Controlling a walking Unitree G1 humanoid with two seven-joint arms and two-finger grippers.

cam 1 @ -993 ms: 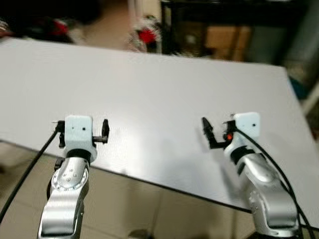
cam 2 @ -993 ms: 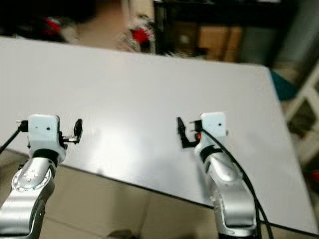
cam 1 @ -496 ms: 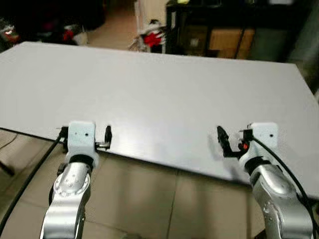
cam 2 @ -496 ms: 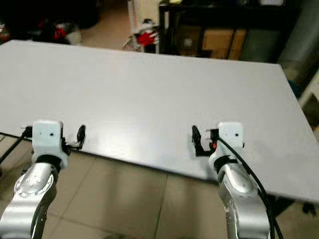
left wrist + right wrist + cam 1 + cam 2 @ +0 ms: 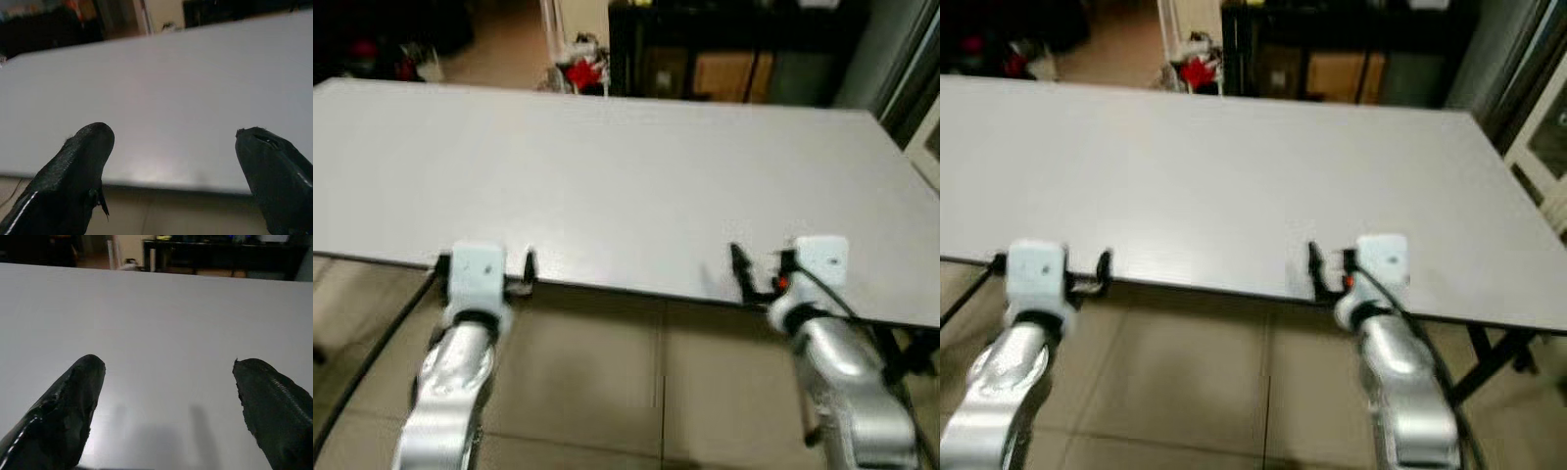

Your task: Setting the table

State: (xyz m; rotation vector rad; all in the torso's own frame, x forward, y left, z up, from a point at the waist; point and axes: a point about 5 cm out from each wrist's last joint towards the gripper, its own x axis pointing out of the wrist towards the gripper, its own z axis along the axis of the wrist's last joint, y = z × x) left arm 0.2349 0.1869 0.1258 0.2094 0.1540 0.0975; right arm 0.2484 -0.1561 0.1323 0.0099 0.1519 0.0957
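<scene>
Two pincers spread and holding nothing, at the near edge of a bare grey tabletop point(image 5: 636, 166).

Left pincer point(image 5: 514, 274) and right pincer point(image 5: 754, 279) both hover at that edge, fingers apart. No tableware visible, so its place, weight, fragility and grip points cannot be judged. Dark shelving point(image 5: 734, 49) stands beyond the far edge.
</scene>
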